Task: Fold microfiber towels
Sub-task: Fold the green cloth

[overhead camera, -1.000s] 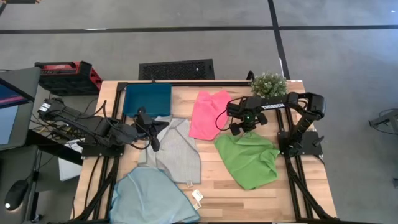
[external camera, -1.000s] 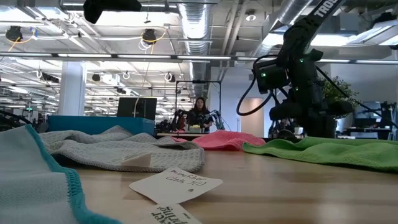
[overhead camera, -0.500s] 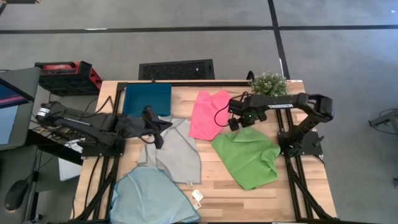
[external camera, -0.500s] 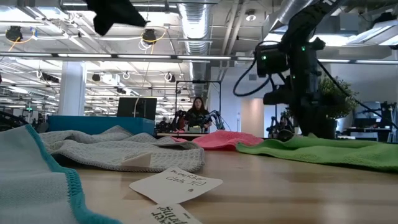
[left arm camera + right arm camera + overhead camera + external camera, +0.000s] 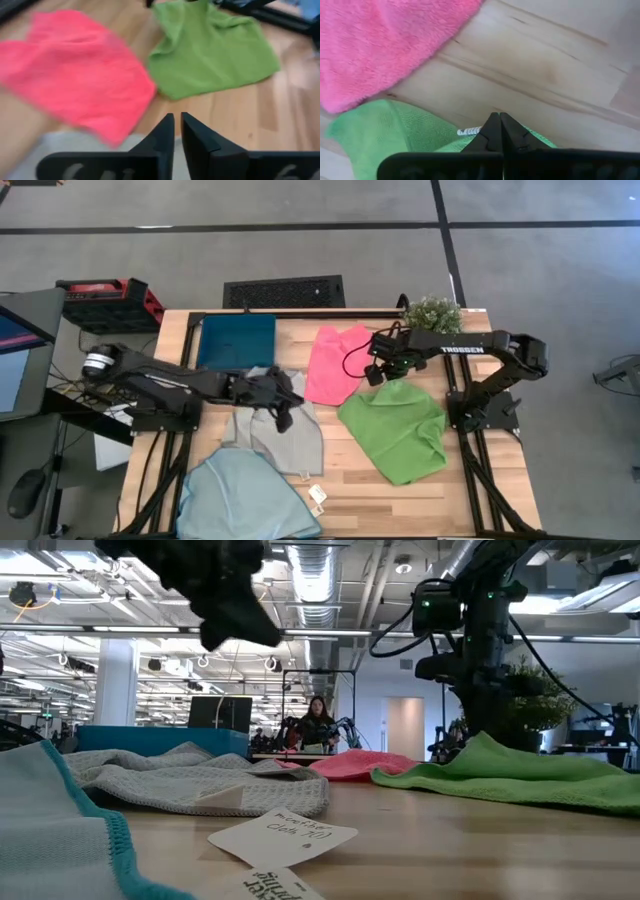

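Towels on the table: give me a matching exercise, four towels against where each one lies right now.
Things:
1. green towel
2. pink towel
3. grey towel
4. light blue towel

Places:
A. at the table's near edge, on the left arm's side
B. under the left gripper, just below the teal tray
C. pinched at its top corner by the right gripper
D. flat at the back of the table, between the teal tray and the plant

Pairs: 1-C, 2-D, 3-B, 4-A
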